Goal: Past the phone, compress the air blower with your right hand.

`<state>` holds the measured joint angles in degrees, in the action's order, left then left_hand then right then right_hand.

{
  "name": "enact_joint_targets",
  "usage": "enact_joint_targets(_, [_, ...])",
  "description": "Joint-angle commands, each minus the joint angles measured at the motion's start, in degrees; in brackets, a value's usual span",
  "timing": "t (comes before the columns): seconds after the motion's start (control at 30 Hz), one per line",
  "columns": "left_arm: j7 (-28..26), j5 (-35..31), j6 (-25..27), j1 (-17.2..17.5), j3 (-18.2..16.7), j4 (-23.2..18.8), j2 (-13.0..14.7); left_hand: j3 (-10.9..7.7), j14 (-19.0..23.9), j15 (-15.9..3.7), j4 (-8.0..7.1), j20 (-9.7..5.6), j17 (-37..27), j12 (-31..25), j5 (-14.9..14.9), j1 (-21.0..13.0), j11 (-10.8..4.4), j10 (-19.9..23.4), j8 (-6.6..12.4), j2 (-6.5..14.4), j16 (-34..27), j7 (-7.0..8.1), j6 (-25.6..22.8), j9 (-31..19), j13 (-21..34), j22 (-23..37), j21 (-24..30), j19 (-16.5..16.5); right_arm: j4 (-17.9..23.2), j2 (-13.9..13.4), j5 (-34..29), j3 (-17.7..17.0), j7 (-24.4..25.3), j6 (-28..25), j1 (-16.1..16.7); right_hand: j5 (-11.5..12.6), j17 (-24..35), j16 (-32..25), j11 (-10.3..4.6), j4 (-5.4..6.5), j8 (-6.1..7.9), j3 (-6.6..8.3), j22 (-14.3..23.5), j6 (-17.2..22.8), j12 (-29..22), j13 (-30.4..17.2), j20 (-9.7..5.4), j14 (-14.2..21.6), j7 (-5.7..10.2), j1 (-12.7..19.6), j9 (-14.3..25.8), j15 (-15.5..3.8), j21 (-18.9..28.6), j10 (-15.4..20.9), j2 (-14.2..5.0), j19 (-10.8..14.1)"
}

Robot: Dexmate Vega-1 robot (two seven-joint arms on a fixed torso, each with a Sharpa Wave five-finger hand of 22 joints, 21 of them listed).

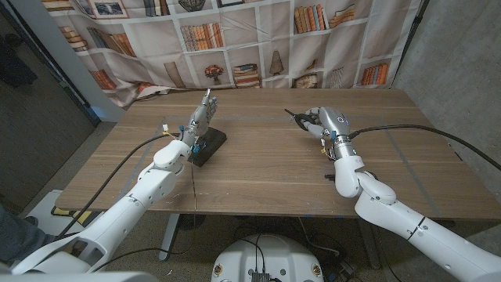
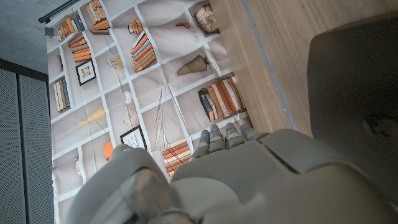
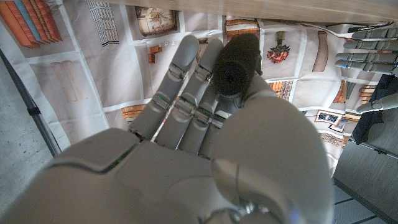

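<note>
A: Nearest to the phone [image 1: 208, 146]?
B: Left hand [image 1: 200, 119], just above the dark slab on the wooden table [image 1: 266, 168], fingers straight and apart, grasping nothing. Phone partly covered by that hand and wrist.

A: To the right of the phone?
B: Right hand [image 1: 321, 122], well apart from it, fingers wrapped around the black air blower [image 1: 301, 120]. Only a thin nozzle tip and a dark bulb visible; rest hidden in the grasp. Hard to tell how far squeezed.

A: Beyond the phone?
B: Bookshelf-print curtain [image 1: 235, 39] along the table's far edge.
</note>
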<state>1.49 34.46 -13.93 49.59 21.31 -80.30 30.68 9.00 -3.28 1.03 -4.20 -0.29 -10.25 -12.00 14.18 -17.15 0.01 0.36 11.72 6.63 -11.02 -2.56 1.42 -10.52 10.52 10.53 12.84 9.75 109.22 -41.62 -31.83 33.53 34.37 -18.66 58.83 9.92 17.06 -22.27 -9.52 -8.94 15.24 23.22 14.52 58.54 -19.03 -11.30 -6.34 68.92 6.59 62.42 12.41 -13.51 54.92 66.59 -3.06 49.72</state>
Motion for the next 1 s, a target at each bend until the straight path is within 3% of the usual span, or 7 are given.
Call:
enact_joint_targets(0.03, [-0.69, -0.32, -0.13, 0.23, -0.05, -0.34, -0.01, 0.45, 0.39, -0.1, 0.02, 0.47, -0.26, -0.01, 0.0, -0.13, -0.21, 0.52, -0.03, -0.2, 0.11, -0.16, -0.34, -0.29, 0.33, 0.21, -0.3, 0.26, -0.27, 0.29, -0.18, -0.41, 0.67, 0.51, 0.46, -0.06, -0.12, 0.6, 0.49, 0.07, -0.46, -0.47, 0.17, -0.38, 0.46, -0.23, -6.17, -0.58, 0.5, 1.56, 0.21, 0.1, 0.52, -0.69, -1.05, -0.8])
enact_joint_targets(0.23, [-0.66, -0.26, 0.01, 0.37, -0.04, -0.59, 0.1, 0.47, 0.39, -0.11, 0.02, 0.44, -0.26, 0.04, -0.02, -0.19, -0.19, 0.45, -0.06, -0.18, 0.13, -0.09, -0.32, -0.3, 0.33, 0.21, -0.31, 0.27, -0.03, 0.11, -0.38, -0.51, 0.64, 0.63, 0.65, -0.11, -0.66, 2.28, 0.18, 0.59, -1.86, -1.36, -0.26, -2.68, 1.91, -0.33, -6.03, -2.68, 0.22, 0.56, 0.33, 0.15, 0.79, -3.12, -0.7, -3.54])
enact_joint_targets(0.53, [-0.96, -0.35, -0.13, 0.62, -0.05, -0.88, 0.1, 0.51, 0.42, -0.11, 0.01, 0.48, -0.26, 0.03, -0.05, -0.3, -0.09, 0.55, -0.07, -0.16, 0.14, -0.07, -0.33, -0.3, 0.34, 0.21, -0.33, 0.26, 1.43, -0.96, 0.61, -0.89, -2.68, 0.0, 0.73, 0.19, -1.39, 6.1, 1.8, 1.79, -4.15, -3.64, -1.96, -7.92, 4.99, -0.35, -5.96, -8.87, -1.28, -3.47, 0.29, 0.45, 0.51, -8.53, 0.77, -9.24])
enact_joint_targets(0.7, [-1.26, -0.28, -0.01, 0.99, -0.1, -1.27, 0.14, 0.54, 0.43, -0.03, 0.01, 0.45, -0.26, 0.05, -0.06, -0.36, -0.15, 0.54, -0.07, -0.15, 0.15, -0.07, -0.36, -0.3, 0.34, 0.21, -0.33, 0.23, 1.6, -1.19, 0.33, -0.75, -3.2, -0.14, 0.63, 0.33, -1.36, 7.38, 2.01, 2.21, -4.46, -4.49, -2.67, -10.17, 5.87, -0.53, -5.9, -11.7, -1.64, -5.18, 0.21, 0.63, 0.06, -10.57, 1.26, -11.49])
enact_joint_targets(1.0, [-2.1, -0.18, 0.05, 1.84, -0.47, -2.2, 0.47, 0.57, 0.58, 0.02, -0.01, 0.44, -0.26, 0.05, -0.09, -0.49, -0.15, 0.64, -0.04, -0.08, 0.11, -0.02, -0.52, -0.3, 0.34, 0.21, -0.34, 0.19, 1.92, -1.64, 0.2, -0.71, -4.01, 0.0, 0.57, 0.46, -1.11, 8.24, 2.75, 2.96, -4.57, -5.51, -3.24, -12.28, 6.45, -0.7, -5.96, -14.15, -1.9, -7.54, 0.12, 0.84, -0.47, -12.52, 1.68, -13.22])
